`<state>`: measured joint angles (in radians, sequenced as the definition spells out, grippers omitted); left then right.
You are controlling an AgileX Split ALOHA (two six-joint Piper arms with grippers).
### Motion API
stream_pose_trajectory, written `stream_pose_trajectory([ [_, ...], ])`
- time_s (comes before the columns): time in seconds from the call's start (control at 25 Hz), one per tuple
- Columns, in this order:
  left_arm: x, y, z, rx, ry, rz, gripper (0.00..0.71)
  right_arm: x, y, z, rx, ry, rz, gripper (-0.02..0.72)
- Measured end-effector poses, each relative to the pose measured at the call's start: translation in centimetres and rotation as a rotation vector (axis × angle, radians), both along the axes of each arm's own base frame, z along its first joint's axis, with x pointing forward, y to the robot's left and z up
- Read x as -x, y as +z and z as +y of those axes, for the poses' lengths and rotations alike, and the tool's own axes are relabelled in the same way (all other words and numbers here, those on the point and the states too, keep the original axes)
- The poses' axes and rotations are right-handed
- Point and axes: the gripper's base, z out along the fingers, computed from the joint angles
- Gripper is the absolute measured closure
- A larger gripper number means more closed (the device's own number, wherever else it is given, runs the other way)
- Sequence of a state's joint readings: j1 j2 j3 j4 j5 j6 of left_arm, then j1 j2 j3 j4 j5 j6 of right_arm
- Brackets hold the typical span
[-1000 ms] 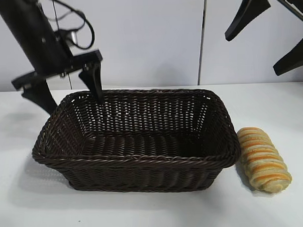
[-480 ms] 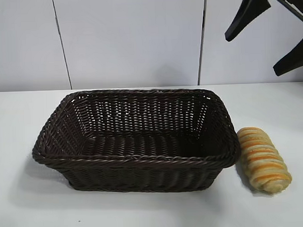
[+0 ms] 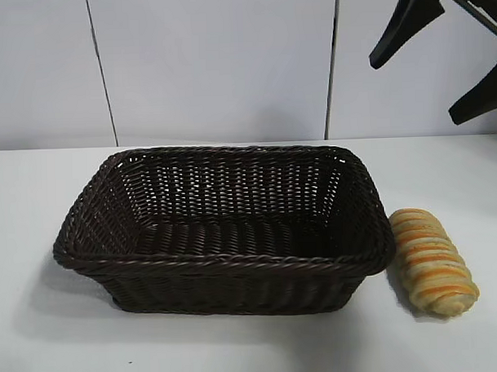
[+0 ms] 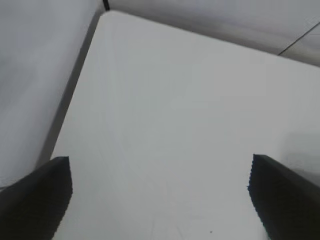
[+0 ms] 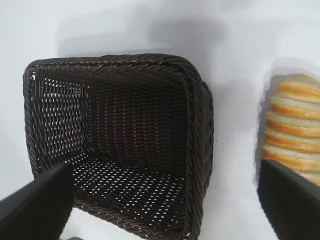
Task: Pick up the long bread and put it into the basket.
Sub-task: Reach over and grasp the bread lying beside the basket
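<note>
The long bread (image 3: pixel 432 260), golden-tan with orange and cream stripes, lies on the white table just right of the basket (image 3: pixel 223 263). The dark brown wicker basket is empty. My right gripper (image 3: pixel 440 61) is open, high above the table's back right, above the bread. In the right wrist view the basket (image 5: pixel 197 125) and part of the bread (image 5: pixel 294 125) show below its spread fingers. My left gripper is out of the exterior view; its wrist view shows it open (image 4: pixel 160 192) over bare table.
The white table (image 3: pixel 238 350) has a pale panelled wall behind it. In the left wrist view the table's corner and edge (image 4: pixel 80 70) show.
The left arm stood behind the basket's back left corner a second ago and has left the exterior view. The right gripper, basket and bread have not moved.
</note>
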<state>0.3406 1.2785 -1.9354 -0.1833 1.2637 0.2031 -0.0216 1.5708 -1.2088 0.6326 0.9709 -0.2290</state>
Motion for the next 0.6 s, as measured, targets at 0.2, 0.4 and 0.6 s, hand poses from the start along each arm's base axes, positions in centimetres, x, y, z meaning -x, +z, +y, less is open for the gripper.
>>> stream_pose_trajectory([
  [0.2, 8.8, 0.9, -5.1, -0.052, -0.184, -0.126, 0.017, 0.0, 0.0, 0.0, 0.001, 0.003, -0.002, 0.009],
  [0.4, 15.4, -5.6, -5.6, -0.098, -0.203, -0.056, 0.016, 0.0, 0.0, 0.0, 0.009, 0.017, -0.01, 0.009],
  [0.6, 19.3, -14.5, -5.7, -0.096, -0.194, -0.009, 0.016, 0.0, 0.0, 0.0, 0.011, 0.021, -0.013, 0.009],
])
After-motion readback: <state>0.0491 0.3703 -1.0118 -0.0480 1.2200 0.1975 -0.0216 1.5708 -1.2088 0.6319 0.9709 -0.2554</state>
